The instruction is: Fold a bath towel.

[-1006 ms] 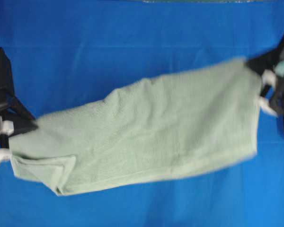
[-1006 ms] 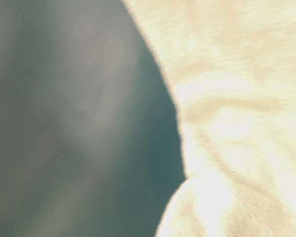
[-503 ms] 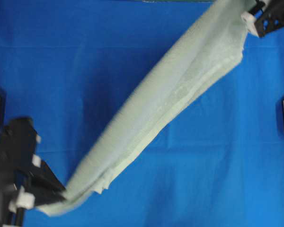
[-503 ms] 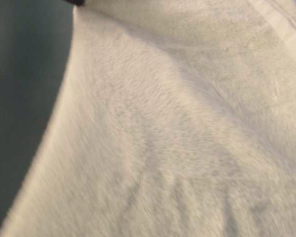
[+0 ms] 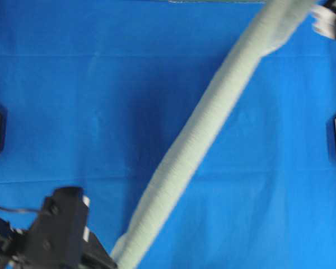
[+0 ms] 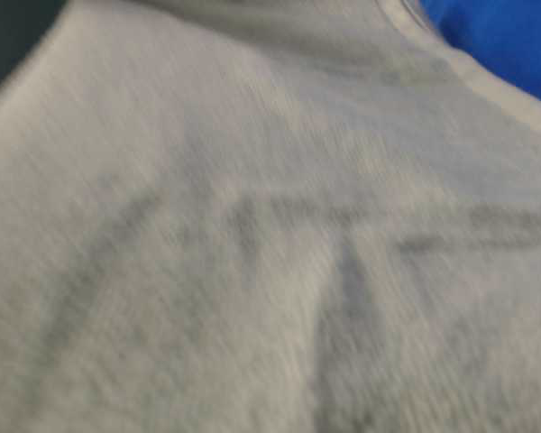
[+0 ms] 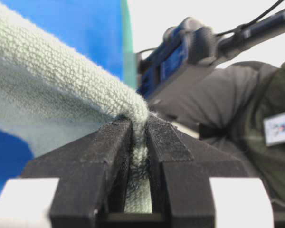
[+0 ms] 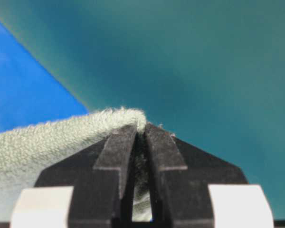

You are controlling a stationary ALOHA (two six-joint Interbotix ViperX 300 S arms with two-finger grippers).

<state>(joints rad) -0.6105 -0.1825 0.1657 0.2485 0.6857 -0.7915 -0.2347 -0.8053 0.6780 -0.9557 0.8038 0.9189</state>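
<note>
The bath towel (image 5: 204, 126) hangs in the air as one long, narrow band, stretched on a diagonal above the blue cloth (image 5: 73, 101) that covers the table, running from the lower left of the overhead view up to the top right corner. Down at the bottom, the left gripper (image 7: 138, 128) has one end: in its wrist view the black pads (image 7: 115, 142) are pressed close together with a thin ridge of sage-green terry pinched between them, and the cloth fans away up and to the left. At the far end, the right gripper (image 8: 140, 129) does the same, its two pads nearly touching and a fuzzy edge of towel nipped between their tips, trailing off to the left. From overhead, only a white part of the right gripper (image 5: 326, 15) shows at the top edge, while the left arm (image 5: 59, 232) sits dark and bulky in the bottom left corner. The table-level camera is almost filled by blurred towel (image 6: 252, 253), with a flat hem running across the upper right and a sliver of blue beyond it.
</note>
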